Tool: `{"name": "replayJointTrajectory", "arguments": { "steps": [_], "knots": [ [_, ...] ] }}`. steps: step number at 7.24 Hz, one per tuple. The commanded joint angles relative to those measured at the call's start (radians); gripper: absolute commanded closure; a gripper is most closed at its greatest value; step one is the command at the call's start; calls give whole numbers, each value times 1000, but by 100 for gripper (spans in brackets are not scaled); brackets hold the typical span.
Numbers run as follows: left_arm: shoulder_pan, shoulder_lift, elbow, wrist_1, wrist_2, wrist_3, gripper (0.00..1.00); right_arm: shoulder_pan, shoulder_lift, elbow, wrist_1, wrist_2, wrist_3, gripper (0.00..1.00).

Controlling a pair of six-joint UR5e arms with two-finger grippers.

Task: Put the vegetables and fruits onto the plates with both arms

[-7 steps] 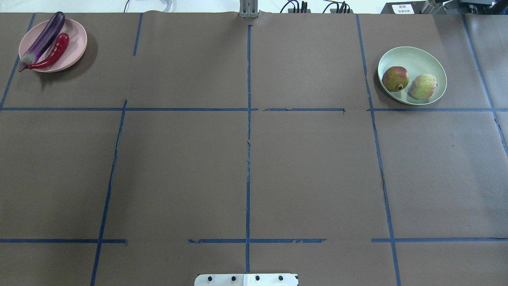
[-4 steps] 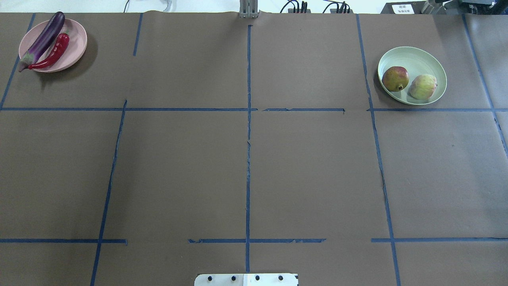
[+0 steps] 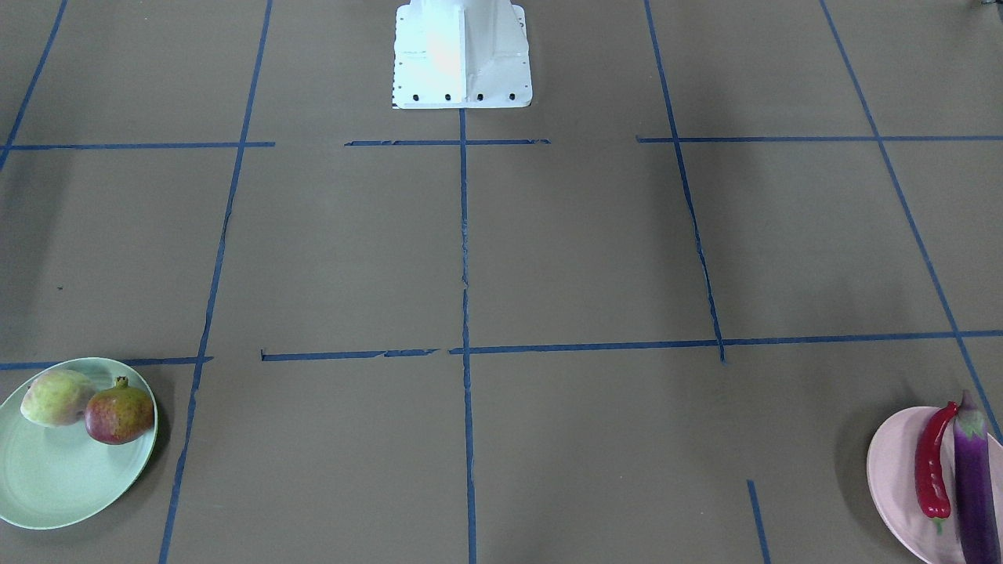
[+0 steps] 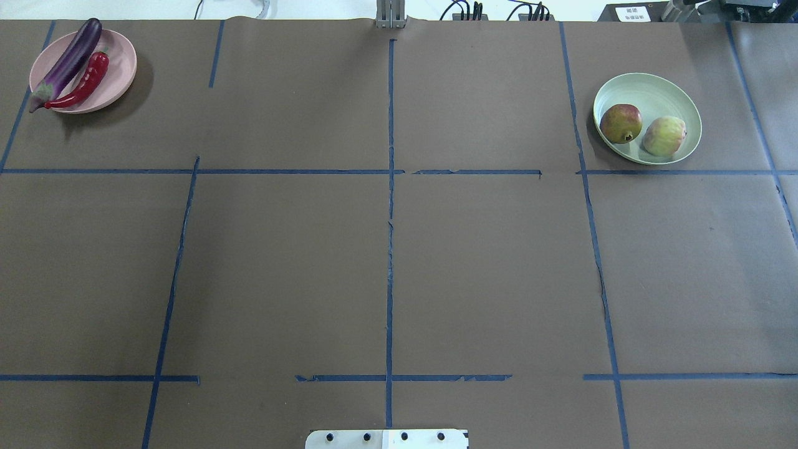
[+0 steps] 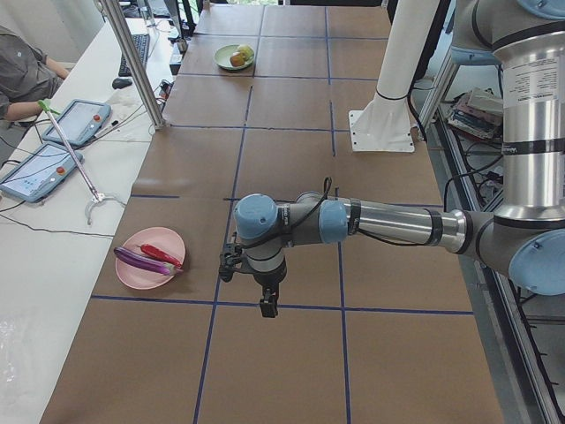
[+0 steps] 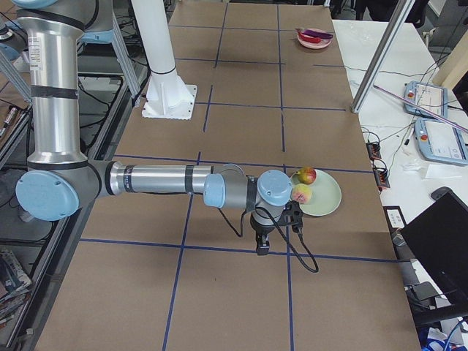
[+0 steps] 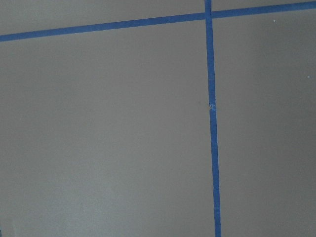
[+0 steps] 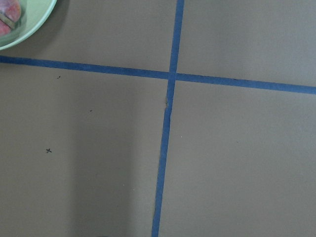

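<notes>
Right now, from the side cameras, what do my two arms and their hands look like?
Both match. The left arm and right arm are silver metal tubes with light blue-grey rounded joint caps and black bands. The left hand and right hand are small and black. A thin black cable loops off the right wrist.

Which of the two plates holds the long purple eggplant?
The pale pink plate, where the eggplant lies beside the red chili; the mint green plate holds the pomegranate and yellow-green fruit.
</notes>
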Motion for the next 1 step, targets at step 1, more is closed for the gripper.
{"name": "replayJointTrajectory", "arguments": {
  "steps": [1],
  "knots": [
    [0,0,-8,0,0,0,0,0,-3,9,0,0,1,0]
  ]
}}
